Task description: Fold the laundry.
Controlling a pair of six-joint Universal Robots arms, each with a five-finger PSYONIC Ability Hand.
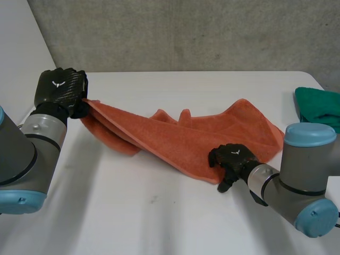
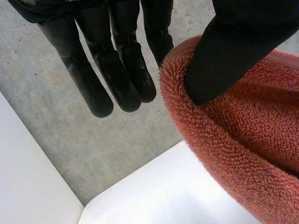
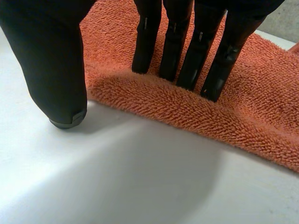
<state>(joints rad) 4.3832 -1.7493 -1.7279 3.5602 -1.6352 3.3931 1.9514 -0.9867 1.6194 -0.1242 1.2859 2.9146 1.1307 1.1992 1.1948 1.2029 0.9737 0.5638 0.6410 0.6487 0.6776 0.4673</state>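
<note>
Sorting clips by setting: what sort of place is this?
Probably a lab or test bench rather than a home: a white table, a concrete wall behind it, and an orange towel and a green towel as practice laundry.

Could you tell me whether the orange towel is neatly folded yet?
No: the orange towel lies rumpled, one end held by the left hand.

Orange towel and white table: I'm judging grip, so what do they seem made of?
The orange towel looks like terry cloth, perhaps cotton: dense fuzzy pile, matte. The white table looks like smooth laminate or painted board, with a soft sheen; which, I cannot tell.
</note>
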